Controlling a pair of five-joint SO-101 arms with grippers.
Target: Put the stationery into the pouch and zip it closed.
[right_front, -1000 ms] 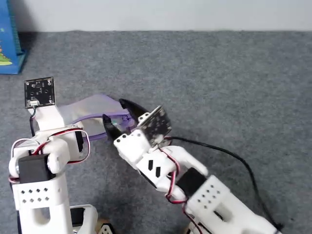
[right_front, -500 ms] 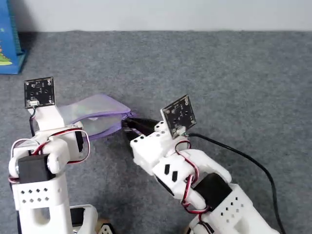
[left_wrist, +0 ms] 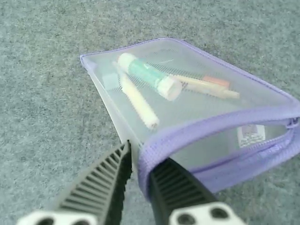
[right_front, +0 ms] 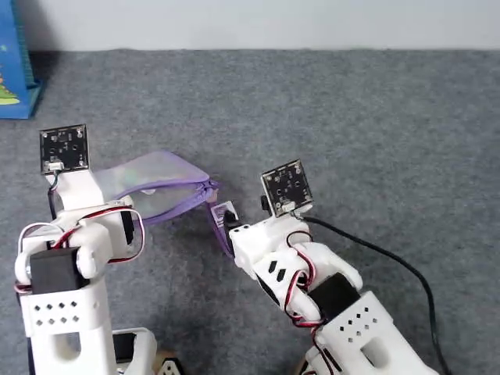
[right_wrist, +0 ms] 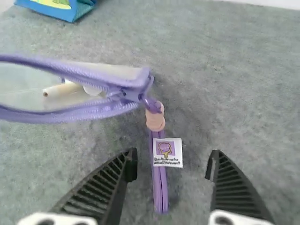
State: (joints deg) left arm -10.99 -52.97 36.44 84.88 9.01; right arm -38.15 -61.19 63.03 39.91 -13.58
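stationery in, zip not yet closed
left gripper pinches the purple rim of the pouch, which lies on the left half of the table with the stationery inside; right gripper hangs open over the zip pull. the mouth gapes, so only zipping looks left.

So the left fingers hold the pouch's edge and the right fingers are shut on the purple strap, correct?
Not quite. The left fingers do hold the pouch by its edge, but the right fingers are open. The purple strap lies between them ungripped, as the right wrist view shows.
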